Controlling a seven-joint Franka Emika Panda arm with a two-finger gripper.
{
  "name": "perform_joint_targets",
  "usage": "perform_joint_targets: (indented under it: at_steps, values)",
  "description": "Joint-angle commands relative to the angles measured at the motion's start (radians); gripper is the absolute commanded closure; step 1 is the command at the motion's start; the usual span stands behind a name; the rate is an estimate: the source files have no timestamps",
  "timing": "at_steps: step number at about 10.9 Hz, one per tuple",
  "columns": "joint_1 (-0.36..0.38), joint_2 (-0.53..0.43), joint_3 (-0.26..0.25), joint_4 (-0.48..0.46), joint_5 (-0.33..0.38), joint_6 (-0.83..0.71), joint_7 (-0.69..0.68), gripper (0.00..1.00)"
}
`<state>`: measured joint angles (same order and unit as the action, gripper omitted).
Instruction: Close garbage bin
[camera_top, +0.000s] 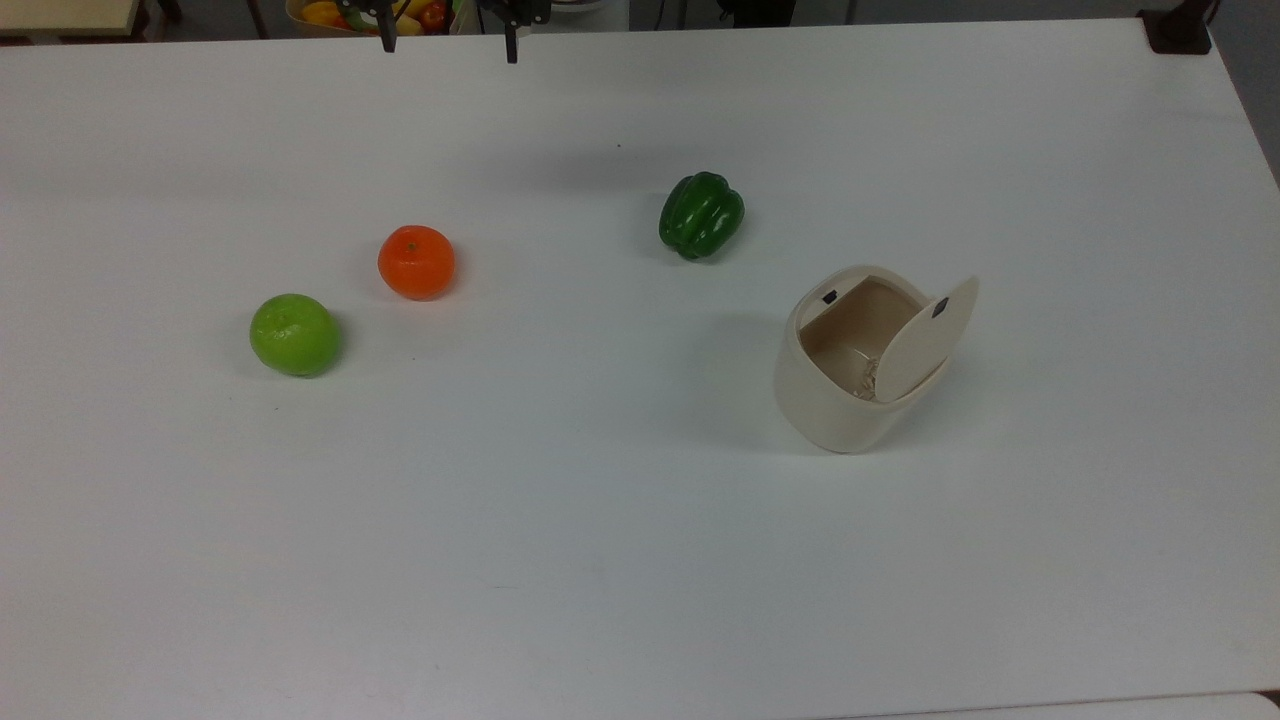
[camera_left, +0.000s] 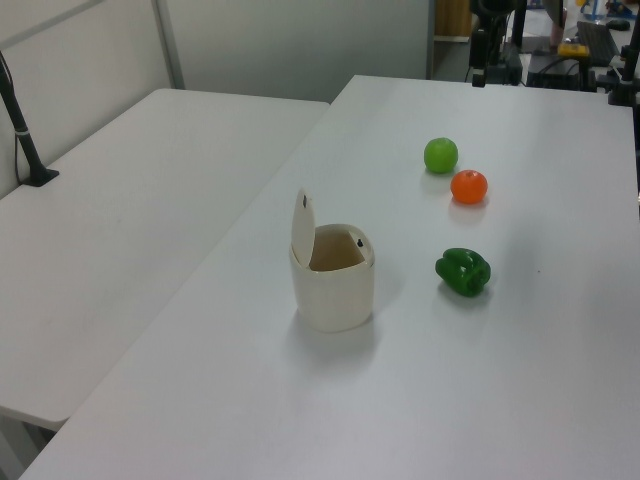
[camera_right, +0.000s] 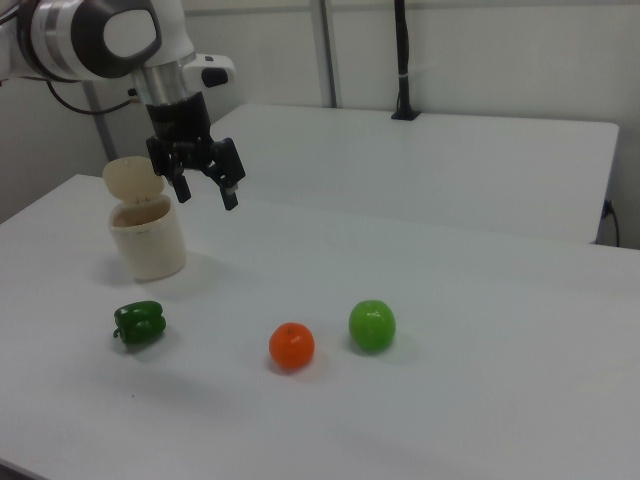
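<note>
**A:** Where was the bin (camera_top: 850, 375) sitting?

**B:** Right of centre in the top view, on the white table (camera_top: 560, 560), standing upright. Its lid (camera_top: 925, 338) was flipped up on the top view's right side, so you could see straight inside. In the left view the bin (camera_left: 333, 282) was mid-frame, and upper left in the right view (camera_right: 148, 238).

**A:** And the gripper (camera_right: 205, 188)?

**B:** Up in the air, upper left of the right view, fingers spread apart with nothing between them. In the top view it (camera_top: 450, 45) poked in at the top edge, well apart from the bin.

**A:** Anything else on there?

**B:** A green pepper (camera_top: 701, 214) near the bin, on the top view's upper-left side of it, then an orange (camera_top: 416, 262) and a green apple (camera_top: 295, 334) off on the top view's left.
</note>
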<state>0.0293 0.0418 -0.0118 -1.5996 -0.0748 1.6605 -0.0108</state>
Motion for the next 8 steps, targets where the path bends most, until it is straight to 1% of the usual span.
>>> perform_joint_targets:
  at_steps: [1,4,5,6,8]
  values:
    - [-0.002,-0.022,0.003,-0.016,-0.014,-0.024,0.020,0.00]
    - [-0.002,-0.022,0.003,-0.016,-0.014,-0.024,0.018,0.00]
    - [-0.002,-0.020,0.003,-0.016,-0.014,-0.022,0.012,0.03]
    - [-0.002,-0.020,0.003,-0.016,-0.014,-0.022,0.008,0.13]
    - [-0.009,-0.020,0.001,-0.016,-0.010,-0.021,0.002,0.62]
